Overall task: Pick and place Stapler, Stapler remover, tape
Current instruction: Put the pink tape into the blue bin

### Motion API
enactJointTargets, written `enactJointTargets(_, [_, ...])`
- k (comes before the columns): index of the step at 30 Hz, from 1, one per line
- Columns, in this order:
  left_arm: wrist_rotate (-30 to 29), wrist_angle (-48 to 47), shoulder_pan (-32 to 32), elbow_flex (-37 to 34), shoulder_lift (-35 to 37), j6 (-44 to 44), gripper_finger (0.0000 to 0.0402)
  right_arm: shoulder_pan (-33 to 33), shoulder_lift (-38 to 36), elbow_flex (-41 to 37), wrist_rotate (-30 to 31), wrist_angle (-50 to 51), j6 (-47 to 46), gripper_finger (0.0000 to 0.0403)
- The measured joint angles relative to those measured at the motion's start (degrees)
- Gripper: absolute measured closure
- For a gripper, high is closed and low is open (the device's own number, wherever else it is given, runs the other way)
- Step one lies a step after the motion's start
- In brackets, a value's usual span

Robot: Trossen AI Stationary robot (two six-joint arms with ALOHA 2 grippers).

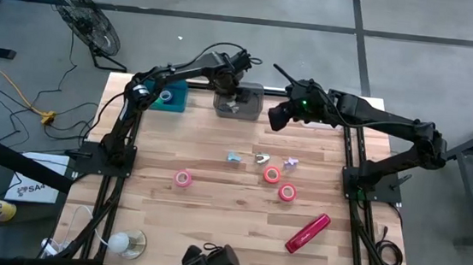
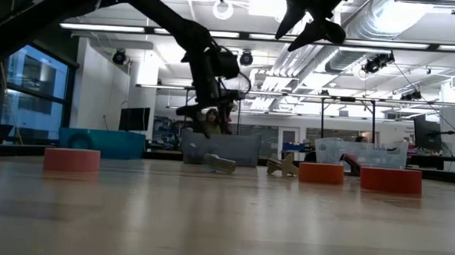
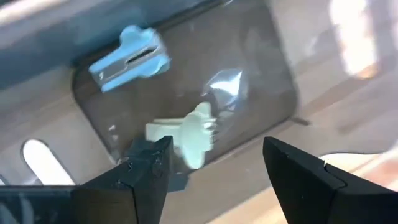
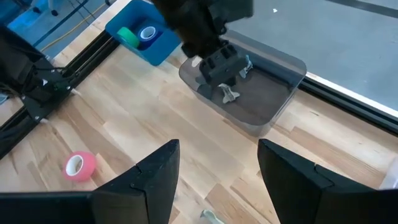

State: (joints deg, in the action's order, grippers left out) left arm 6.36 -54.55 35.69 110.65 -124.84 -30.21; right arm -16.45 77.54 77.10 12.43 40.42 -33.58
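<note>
Hovering over the clear bin [image 3: 273, 93], left hand [image 3: 214, 168] (fingers apart) holds nothing.

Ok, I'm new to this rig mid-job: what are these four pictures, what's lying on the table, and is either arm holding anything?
Two dark robot arms work at a wooden table. One picture looks straight down, one looks level across the tabletop, and two come from cameras on the wrists. The left gripper hangs over a clear bin at the far edge, fingers open and empty; two small staple removers lie in the bin below it. The right gripper hovers beside that bin, open and empty too. A blue bin holds tape. Loose on the table: the red stapler, three pink tape rolls and three more staple removers.
</note>
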Motion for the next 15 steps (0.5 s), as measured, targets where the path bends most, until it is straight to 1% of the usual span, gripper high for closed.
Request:
enactJointTargets(7, [0.3, -2.5, -1.6, 5.0, 0.0, 1.3, 0.0157, 0.0, 0.0, 0.0, -1.4, 0.0, 0.6, 0.0194])
enactJointTargets(10, [-0.2, -4.8, -2.6, 6.2, 0.0, 2.2, 0.0157, 0.0, 0.0, 0.0, -1.7, 0.1, 0.6, 0.0194])
enactJointTargets(15, [-2.4, -11.1, -4.8, 7.6, 0.0, 5.0, 0.0156, 0.3, 0.0, 0.0, -1.7, 0.3, 1.7, 0.0194])
